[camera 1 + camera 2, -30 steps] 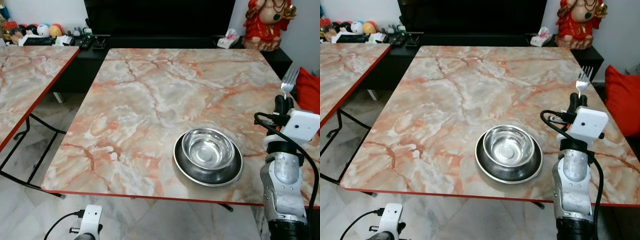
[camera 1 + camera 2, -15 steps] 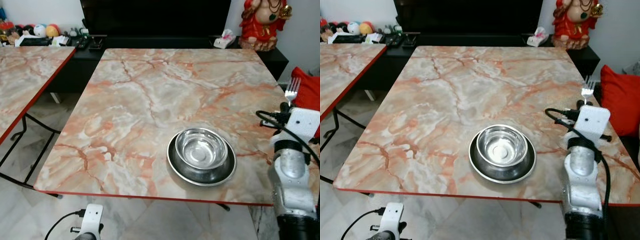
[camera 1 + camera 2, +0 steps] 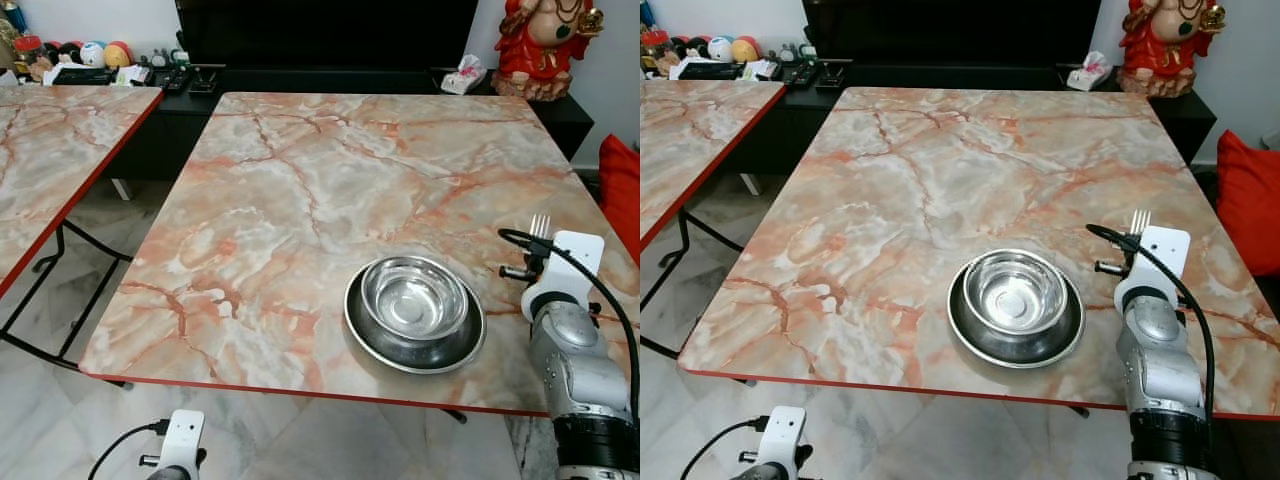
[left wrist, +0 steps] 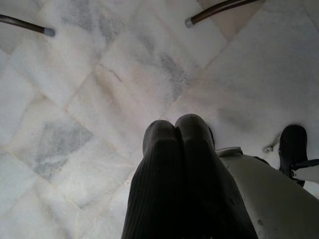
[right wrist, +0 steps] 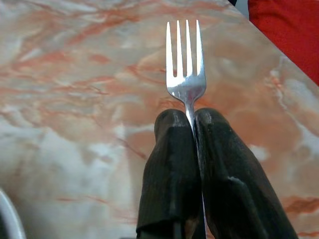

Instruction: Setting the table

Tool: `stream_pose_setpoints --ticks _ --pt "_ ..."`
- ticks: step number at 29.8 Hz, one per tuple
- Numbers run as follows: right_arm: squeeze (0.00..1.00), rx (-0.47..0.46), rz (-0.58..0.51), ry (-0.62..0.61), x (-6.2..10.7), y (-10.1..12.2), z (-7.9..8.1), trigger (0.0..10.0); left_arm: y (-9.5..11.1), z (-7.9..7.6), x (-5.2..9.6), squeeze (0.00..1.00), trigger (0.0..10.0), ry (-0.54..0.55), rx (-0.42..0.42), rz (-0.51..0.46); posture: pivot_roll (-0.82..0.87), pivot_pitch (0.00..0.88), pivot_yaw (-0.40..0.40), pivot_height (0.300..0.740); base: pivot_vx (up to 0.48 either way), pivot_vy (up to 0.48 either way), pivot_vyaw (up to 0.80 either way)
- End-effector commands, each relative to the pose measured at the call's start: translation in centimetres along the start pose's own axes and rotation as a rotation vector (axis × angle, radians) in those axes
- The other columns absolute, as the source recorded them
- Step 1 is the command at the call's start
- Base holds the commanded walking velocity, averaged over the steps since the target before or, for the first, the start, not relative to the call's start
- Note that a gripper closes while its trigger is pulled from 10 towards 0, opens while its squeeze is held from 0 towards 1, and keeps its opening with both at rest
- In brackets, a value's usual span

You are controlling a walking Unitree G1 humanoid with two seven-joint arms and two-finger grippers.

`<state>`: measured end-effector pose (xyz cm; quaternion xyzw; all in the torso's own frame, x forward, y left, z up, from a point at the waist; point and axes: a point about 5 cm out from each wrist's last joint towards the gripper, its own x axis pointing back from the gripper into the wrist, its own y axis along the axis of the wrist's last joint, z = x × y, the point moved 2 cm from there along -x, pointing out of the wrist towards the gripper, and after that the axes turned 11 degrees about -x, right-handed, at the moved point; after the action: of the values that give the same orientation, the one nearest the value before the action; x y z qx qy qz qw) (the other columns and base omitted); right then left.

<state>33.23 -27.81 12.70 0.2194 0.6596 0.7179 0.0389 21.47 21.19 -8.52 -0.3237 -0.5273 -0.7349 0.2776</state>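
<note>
Hanging low beside the robot over the pale marble floor (image 4: 89, 99), left gripper (image 4: 174, 124) with its two black fingers clenched together on nothing. Reaching over the table's (image 3: 300, 180) near edge near the near right corner, right gripper (image 5: 192, 117) with fingers pinching the neck of a silver fork (image 5: 185, 59), tines pointing away toward the far edge; cannot tell whether the fork is touching the marble top. Sitting just left of that arm, close to the near edge, a steel bowl (image 3: 414, 297) nested in a steel plate (image 3: 415, 345). Standing apart to the left, a second marble table (image 3: 50, 140). Lying beyond the far edge, a black cabinet (image 3: 330, 80) bearing a tissue pack (image 3: 462, 75), a red figurine (image 3: 545, 45) and small clutter (image 3: 110, 60). Showing past the right edge, a red cushion (image 3: 622, 190).
</note>
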Motion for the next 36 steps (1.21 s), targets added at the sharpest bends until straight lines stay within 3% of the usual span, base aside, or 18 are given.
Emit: stream_pose_setpoints --ticks 1,9,13,36 --pt "0.0 0.015 0.056 0.021 -0.1 -0.5 0.2 10.0 -0.6 -0.1 0.1 0.0 10.0 -0.009 0.005 0.03 0.02 0.085 0.02 0.74 0.0 0.0 0.0" --pt "0.0 -0.011 0.142 0.064 -0.3 -2.2 0.3 10.0 -0.6 -0.2 0.1 0.0 10.0 -0.018 0.009 0.03 0.02 0.086 0.02 0.74 0.0 0.0 0.0" --pt "0.0 -0.032 0.159 0.104 -0.6 -2.8 1.2 10.0 -0.6 -0.2 0.1 0.0 10.0 -0.02 0.009 0.03 0.03 0.085 0.02 0.74 0.0 0.0 0.0" --pt "0.0 0.035 0.158 0.193 -1.2 -4.0 2.4 10.0 -0.7 -0.2 0.1 0.0 10.0 -0.026 -0.007 0.031 0.04 0.088 0.023 0.74 0.0 0.0 0.0"
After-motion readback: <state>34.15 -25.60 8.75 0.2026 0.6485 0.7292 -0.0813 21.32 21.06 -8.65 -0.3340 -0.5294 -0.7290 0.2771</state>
